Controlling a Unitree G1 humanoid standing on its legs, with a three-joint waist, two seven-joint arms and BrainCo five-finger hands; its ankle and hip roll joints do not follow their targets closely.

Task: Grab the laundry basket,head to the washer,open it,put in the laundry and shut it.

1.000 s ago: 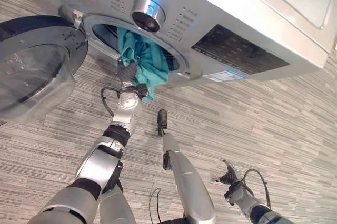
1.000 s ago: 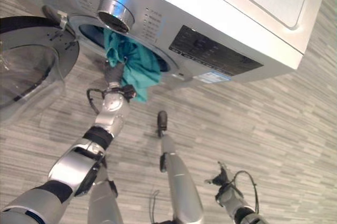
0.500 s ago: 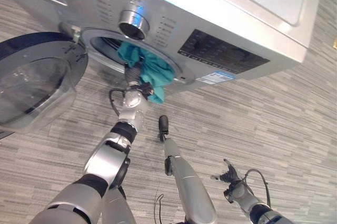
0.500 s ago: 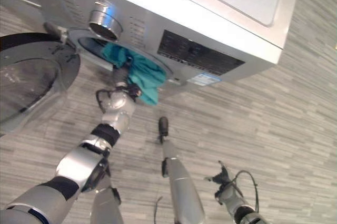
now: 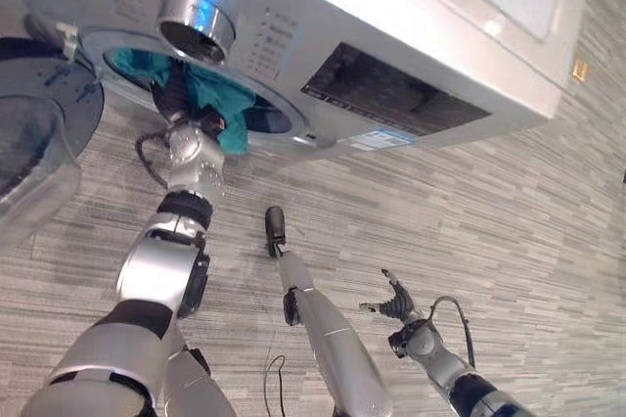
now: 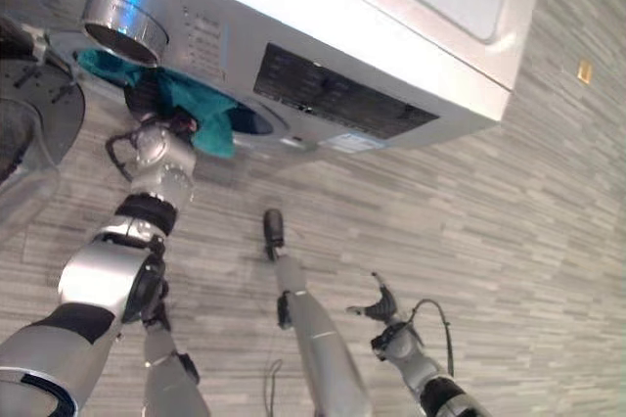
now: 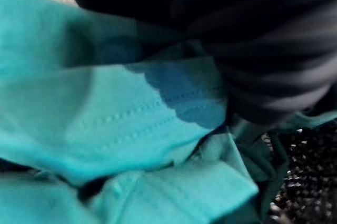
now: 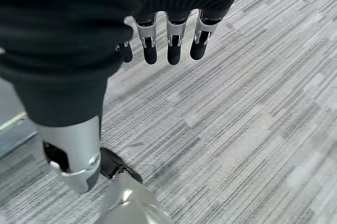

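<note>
The silver washer (image 5: 411, 35) stands with its round door (image 5: 39, 133) swung open to the left. A teal cloth (image 5: 217, 109) fills the drum opening (image 5: 264, 121), and a fold hangs over the lower rim. My left hand (image 5: 174, 99) reaches into the opening among the cloth, its fingers hidden. Close up, the teal cloth (image 7: 131, 124) lies bunched against the hand's dark cover, with the drum's perforated wall (image 7: 305, 182) beside it. My right hand (image 5: 396, 301) hangs low over the floor, away from the washer, fingers (image 8: 168, 40) straight and holding nothing.
The washer's chrome dial (image 5: 196, 18) and dark control panel (image 5: 391, 94) sit above the opening. The open door juts out on my left side. Grey striped floor (image 5: 509, 202) stretches to the right of the washer.
My left hand has pushed the teal cloth deeper into the drum, so less of it hangs outside. The camera has shifted toward the right. My right hand stays low and open.
</note>
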